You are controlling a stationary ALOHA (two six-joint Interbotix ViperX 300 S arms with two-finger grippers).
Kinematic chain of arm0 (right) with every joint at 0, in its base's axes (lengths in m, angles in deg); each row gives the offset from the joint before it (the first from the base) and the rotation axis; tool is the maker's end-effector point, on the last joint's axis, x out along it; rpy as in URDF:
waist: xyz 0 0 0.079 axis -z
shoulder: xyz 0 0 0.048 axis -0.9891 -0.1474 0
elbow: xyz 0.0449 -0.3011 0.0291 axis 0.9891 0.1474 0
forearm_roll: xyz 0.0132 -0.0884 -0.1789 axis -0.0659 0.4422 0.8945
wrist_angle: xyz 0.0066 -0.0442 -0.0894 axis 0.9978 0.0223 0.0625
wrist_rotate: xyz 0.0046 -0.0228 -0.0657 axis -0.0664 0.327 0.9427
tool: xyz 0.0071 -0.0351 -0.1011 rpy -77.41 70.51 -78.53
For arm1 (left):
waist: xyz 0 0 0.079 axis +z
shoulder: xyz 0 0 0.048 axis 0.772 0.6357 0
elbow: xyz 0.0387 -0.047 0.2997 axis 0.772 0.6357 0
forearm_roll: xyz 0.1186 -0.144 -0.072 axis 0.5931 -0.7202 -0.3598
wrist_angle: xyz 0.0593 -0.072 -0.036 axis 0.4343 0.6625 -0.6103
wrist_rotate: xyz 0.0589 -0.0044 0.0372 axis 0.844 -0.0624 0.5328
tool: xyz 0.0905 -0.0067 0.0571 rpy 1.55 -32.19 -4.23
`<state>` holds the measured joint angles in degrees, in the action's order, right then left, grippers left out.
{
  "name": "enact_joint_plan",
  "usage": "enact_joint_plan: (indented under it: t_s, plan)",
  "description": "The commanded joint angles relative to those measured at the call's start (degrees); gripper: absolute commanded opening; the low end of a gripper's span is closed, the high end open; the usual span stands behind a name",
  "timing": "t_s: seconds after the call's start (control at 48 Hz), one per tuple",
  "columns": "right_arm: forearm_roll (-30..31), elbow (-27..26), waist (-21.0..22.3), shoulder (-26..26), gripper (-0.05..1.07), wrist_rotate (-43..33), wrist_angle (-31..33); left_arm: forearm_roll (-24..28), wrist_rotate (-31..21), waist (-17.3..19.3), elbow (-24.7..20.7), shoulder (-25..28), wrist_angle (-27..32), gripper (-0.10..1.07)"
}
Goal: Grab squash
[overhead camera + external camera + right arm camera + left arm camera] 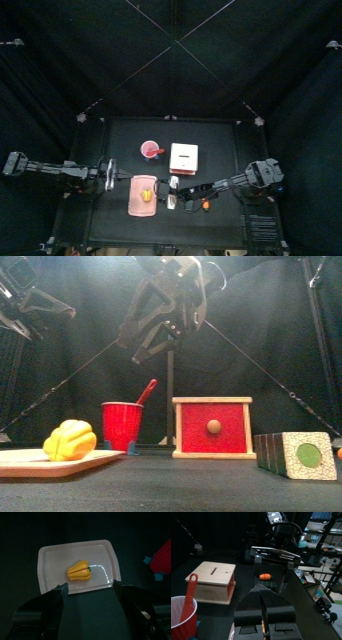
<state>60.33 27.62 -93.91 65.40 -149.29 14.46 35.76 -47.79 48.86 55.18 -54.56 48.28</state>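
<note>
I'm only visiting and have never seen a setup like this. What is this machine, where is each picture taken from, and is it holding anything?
It is a robot with two black arms at a small black table inside black curtains. Each arm ends in a gripper, a two-jawed pincer.

One picture looks straight down from above, one looks level across the table from its front edge, and the other two come from cameras on the arms' wrists.

On the table lie a pale tray carrying a yellow squash, a red cup with a red spoon in it, a wooden box with a red front, a block with a green spot and a small orange piece.

The right gripper hangs open above the squash. The left gripper is shut and empty. Nothing is held.
</note>
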Motion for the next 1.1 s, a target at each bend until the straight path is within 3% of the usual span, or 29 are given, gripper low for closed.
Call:
enact_joint_plan:
  t_s: [0.0, 0.354, 0.479, 0.75, 0.917, 1.083]
  plan:
    - [-0.09, 0.09, -0.79, 3.69, 1.00, -0.09, 0.26, 0.09, 0.09, 0.53, -0.70, 0.18, -0.53, -0.02]
    - [0.44, 10.02, -3.78, 13.97, 1.00, -2.64, 0.70, 2.37, 0.09, 0.35, -1.05, 0.18, -0.62, -0.02]
    - [1.76, 14.85, -5.19, 18.19, 1.00, -5.19, 0.70, 2.29, 0.00, 0.26, -1.05, 0.18, -1.32, 0.04]
    - [4.92, 24.79, -8.00, 26.98, 1.00, -11.69, 0.35, 2.20, -0.18, -0.44, -0.53, 0.26, -1.93, 0.39]
    - [7.12, 29.27, -8.00, 30.15, 1.00, -15.03, 0.35, 2.29, -0.18, -3.60, -0.18, 1.32, -1.93, 0.67]
    - [8.00, 31.46, -8.09, 31.82, 1.00, -16.17, 0.35, 2.29, -0.09, -8.35, -0.35, 6.59, -1.41, 0.90]
